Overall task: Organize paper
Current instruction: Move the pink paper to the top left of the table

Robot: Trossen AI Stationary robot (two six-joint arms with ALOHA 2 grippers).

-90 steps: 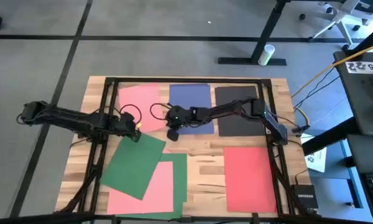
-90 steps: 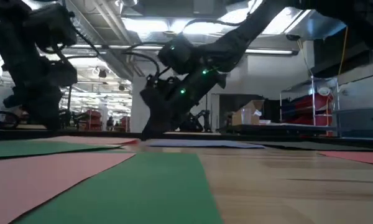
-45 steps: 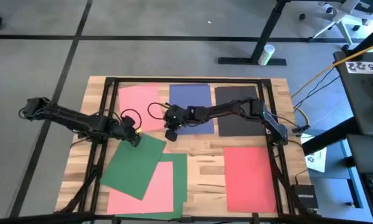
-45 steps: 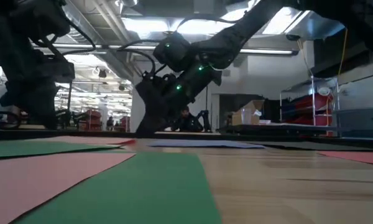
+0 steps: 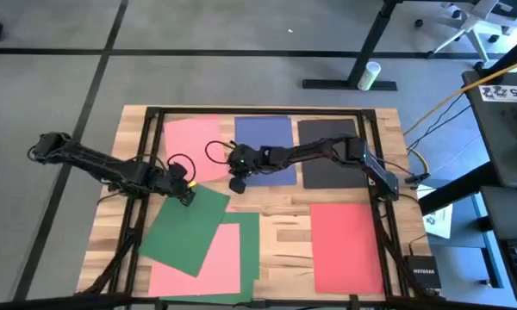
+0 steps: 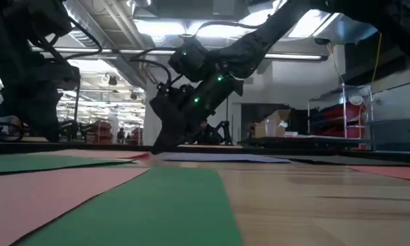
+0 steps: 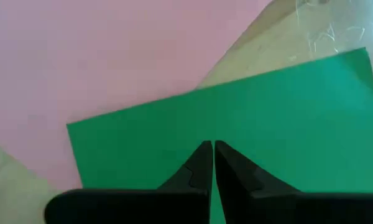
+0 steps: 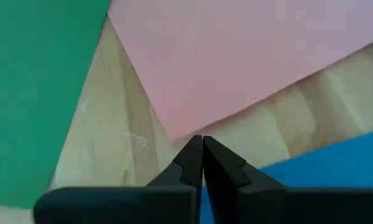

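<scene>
Wooden table (image 5: 284, 226), perhaps workshop behind

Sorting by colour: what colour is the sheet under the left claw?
Green sheet, under the left claw; clearest in the left wrist view.

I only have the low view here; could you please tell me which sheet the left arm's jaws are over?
Observer: They sit above the tilted green sheet, near its far corner, closed together.
Operator: Thank you. And the right arm's jaws?
Observer: Closed too, at the near left corner of the blue sheet, pointing towards a corner of the far pink sheet.
Operator: What lies to the right of the blue one?
Observer: A black sheet, with a red sheet nearer the front edge.
</scene>
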